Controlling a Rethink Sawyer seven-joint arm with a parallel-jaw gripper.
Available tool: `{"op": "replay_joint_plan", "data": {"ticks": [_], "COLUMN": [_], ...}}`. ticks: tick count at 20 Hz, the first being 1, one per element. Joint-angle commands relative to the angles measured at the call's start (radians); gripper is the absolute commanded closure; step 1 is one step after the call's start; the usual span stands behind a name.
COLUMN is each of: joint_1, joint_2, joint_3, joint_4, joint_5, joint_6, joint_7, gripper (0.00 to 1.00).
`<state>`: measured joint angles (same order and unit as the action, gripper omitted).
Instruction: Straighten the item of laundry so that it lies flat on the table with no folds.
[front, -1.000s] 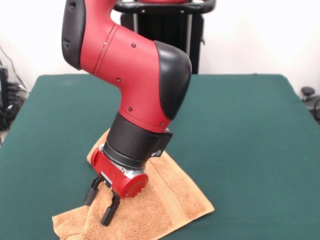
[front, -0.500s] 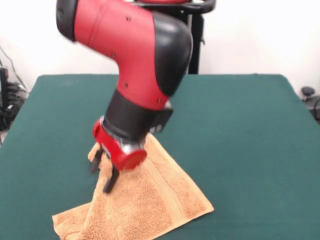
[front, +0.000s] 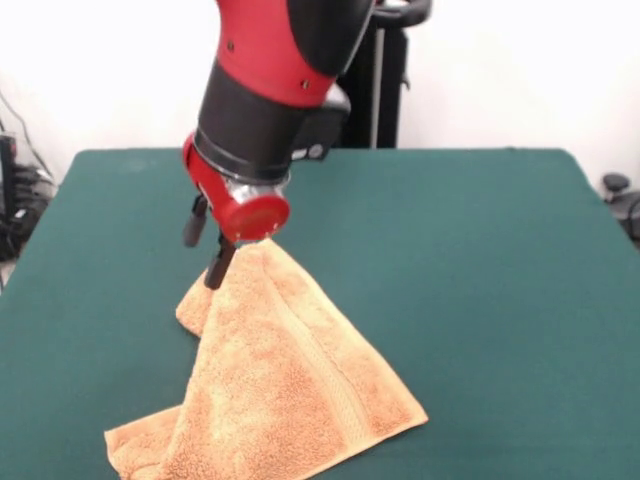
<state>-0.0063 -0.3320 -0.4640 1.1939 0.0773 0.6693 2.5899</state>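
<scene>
**Towel lying folded on green surface**

Item: light orange-tan terry-cloth towel (front: 290, 390), fluffy, with a woven band running diagonally down its right-hand face. Position: front-left part of the large dark green felt-topped surface (front: 480, 260). Condition: not flat. The cloth lies loosely folded on the surface, with its far corner pointing to the back. Its lower right corner lies on the felt, a crumpled fold sits at the lower left by the bottom edge of the view, and a small rounded lobe rests on the felt just left of the far corner.

Gripper: black two-fingered pincer (front: 208, 255) on the red and black robot arm (front: 265, 90), which enters from above, tilted, with its red wrist disc facing forward. The finger nearer the towel hovers above the cloth; the other stands apart to the left with bare felt showing between them. No cloth is pinched between them.
</scene>
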Motion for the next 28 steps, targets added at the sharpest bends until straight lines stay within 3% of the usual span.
{"op": "replay_joint_plan", "data": {"ticks": [1,6,18,23,28], "joint_1": [0.048,0.071,0.133,0.13,0.13], "joint_2": [0.017,0.072,0.22,0.293,0.347], "joint_3": [0.158,0.136,0.059,0.049,0.028], "joint_4": [0.072,0.002,-0.051,-0.059,-0.075], "joint_5": [-0.002,0.019,0.037,0.031,0.051], "joint_6": [0.1,0.109,-0.088,-0.257,-0.341], "joint_7": [-0.006,0.076,0.243,0.249,0.243], "gripper": [0.0,0.0,0.0,0.0,0.0]}}
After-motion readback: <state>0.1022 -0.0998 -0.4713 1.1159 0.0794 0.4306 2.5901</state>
